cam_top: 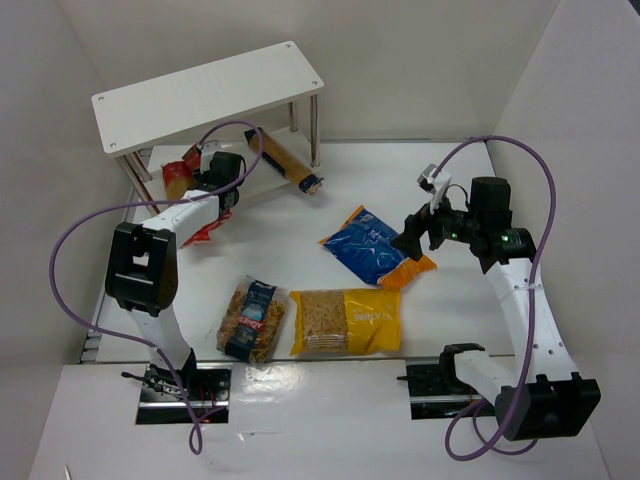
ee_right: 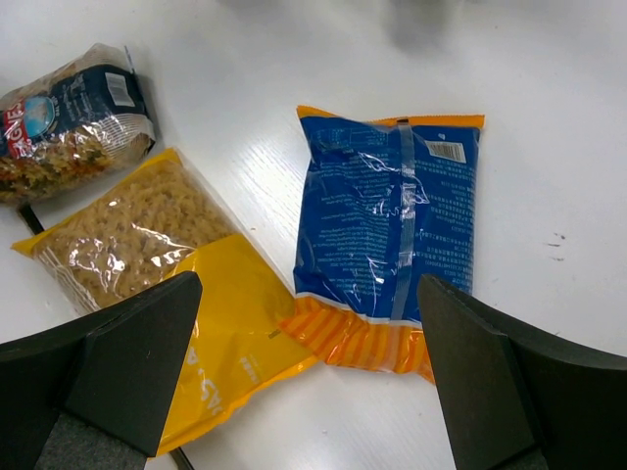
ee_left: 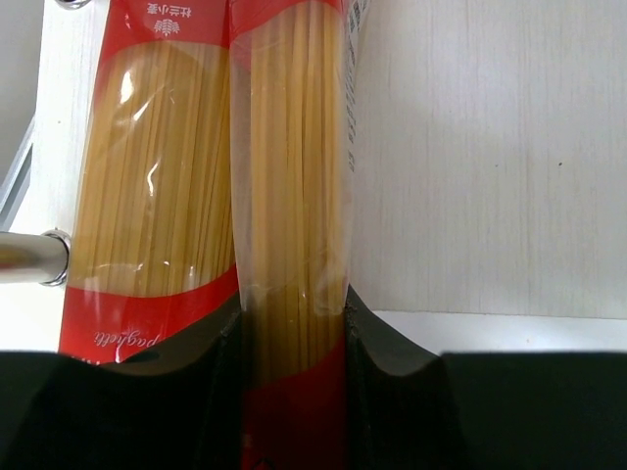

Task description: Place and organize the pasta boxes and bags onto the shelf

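Observation:
My left gripper point(cam_top: 205, 178) is shut on a red-and-clear spaghetti packet point(ee_left: 294, 215) at the lower board of the white shelf point(cam_top: 205, 92); a second spaghetti packet point(ee_left: 147, 196) lies beside it on the left. A long tan box with a dark blue end point(cam_top: 288, 163) lies under the shelf. My right gripper point(cam_top: 418, 233) is open above the orange end of the blue-orange bag point(cam_top: 375, 246), which also shows in the right wrist view point(ee_right: 392, 225). The yellow bag point(cam_top: 345, 320) and the clear bag with blue label point(cam_top: 252, 317) lie on the table near the front.
A metal shelf leg point(ee_left: 29, 258) crosses the left of the left wrist view. White walls stand on both sides of the table. Purple cables loop above both arms.

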`<state>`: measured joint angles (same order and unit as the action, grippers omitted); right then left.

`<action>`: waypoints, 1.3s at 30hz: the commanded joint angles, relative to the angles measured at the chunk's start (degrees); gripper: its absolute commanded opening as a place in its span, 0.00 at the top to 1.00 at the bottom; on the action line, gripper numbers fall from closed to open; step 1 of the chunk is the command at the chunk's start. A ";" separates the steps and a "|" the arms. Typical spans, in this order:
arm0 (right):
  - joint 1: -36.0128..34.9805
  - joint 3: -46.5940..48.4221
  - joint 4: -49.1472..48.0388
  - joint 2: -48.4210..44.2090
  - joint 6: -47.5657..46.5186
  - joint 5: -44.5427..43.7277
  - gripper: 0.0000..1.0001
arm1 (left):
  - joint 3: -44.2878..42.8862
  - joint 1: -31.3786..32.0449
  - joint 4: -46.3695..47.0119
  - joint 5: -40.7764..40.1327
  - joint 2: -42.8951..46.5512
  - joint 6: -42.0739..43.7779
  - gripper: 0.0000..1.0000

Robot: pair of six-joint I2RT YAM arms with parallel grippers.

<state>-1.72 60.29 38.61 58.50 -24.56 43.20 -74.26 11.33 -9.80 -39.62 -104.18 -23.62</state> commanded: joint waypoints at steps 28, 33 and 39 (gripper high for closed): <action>0.40 -0.88 -0.11 -3.48 -0.67 1.36 0.00 | 13.60 8.26 -2.41 6.91 20.76 13.49 0.00; -0.13 -0.88 -0.64 -4.54 0.47 -0.74 0.00 | 18.44 10.46 -4.17 25.36 31.22 21.41 0.00; -0.13 -0.88 -1.26 -5.85 4.17 -6.98 0.00 | 16.78 11.52 -15.94 39.97 39.66 27.57 0.00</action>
<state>-1.72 59.46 38.59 53.89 -22.90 40.14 -56.03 22.57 -19.84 -9.41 -67.51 -0.56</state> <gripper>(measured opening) 0.994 0.995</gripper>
